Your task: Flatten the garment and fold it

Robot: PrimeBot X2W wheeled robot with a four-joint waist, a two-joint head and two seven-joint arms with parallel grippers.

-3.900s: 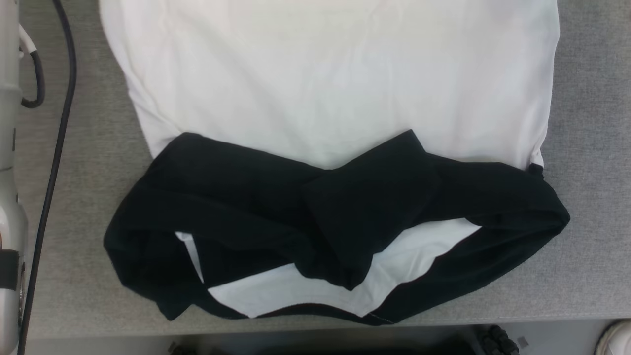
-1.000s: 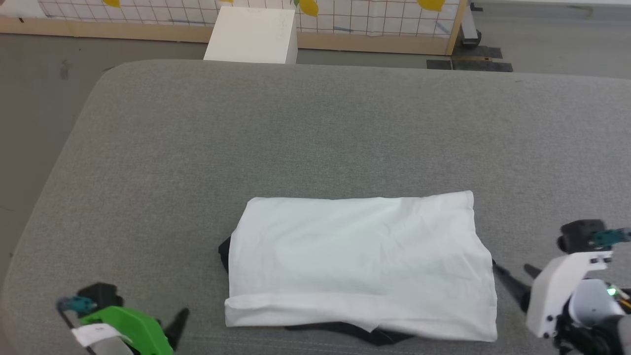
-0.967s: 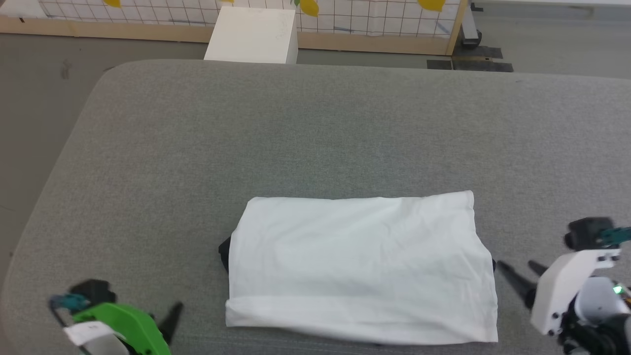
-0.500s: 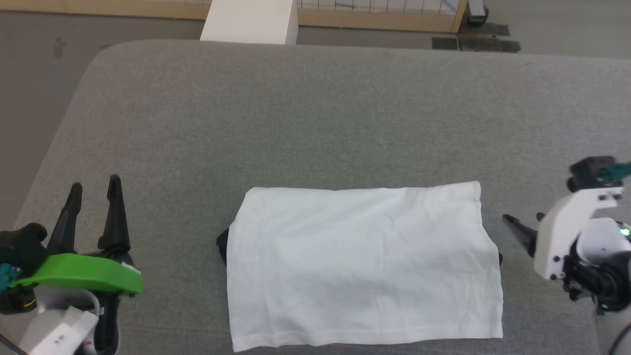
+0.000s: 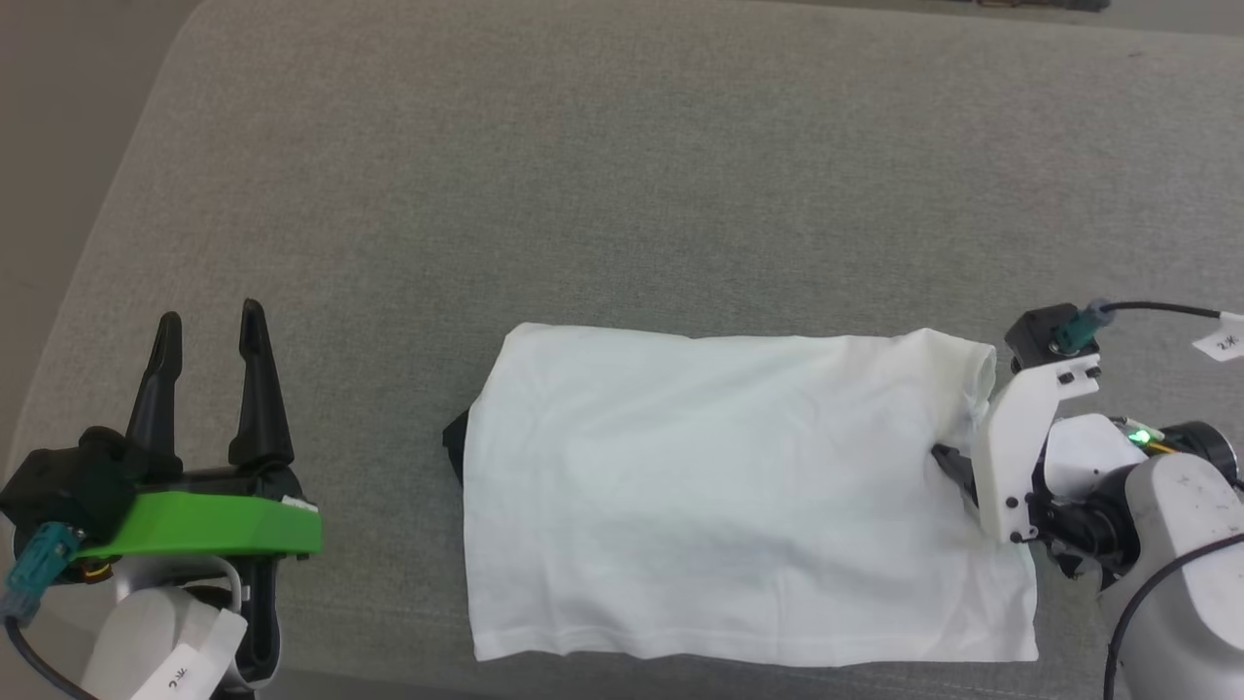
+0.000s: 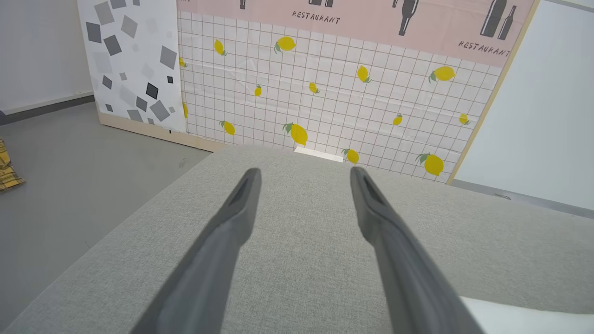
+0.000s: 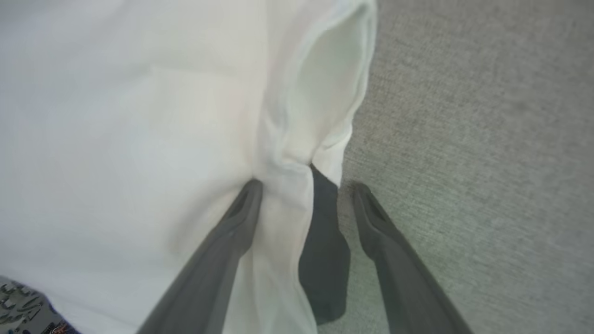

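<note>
The garment point(image 5: 729, 496) lies folded into a white rectangle on the grey table, with a black bit point(image 5: 455, 439) peeking out at its left edge. My right gripper point(image 5: 948, 462) is open and pushed into the garment's right edge, which is bunched and lifted there. In the right wrist view the right gripper point(image 7: 304, 185) straddles that edge: one finger point(image 7: 232, 232) lies on the white cloth, a black sleeve piece point(image 7: 325, 241) sits between the fingers, and the other finger rests over the table. My left gripper point(image 5: 211, 321) stands open and apart from the shirt at lower left, also open in its wrist view point(image 6: 304, 171).
The grey padded table point(image 5: 622, 194) has a rounded left edge with floor point(image 5: 58, 117) beyond it. A lemon-patterned wall panel point(image 6: 325, 93) stands past the far edge. A tagged cable point(image 5: 1166, 311) runs off my right wrist.
The head camera has tilted down. My right gripper has moved left into the garment's right edge and rumpled it. My left gripper has risen and turned, fingers up.
</note>
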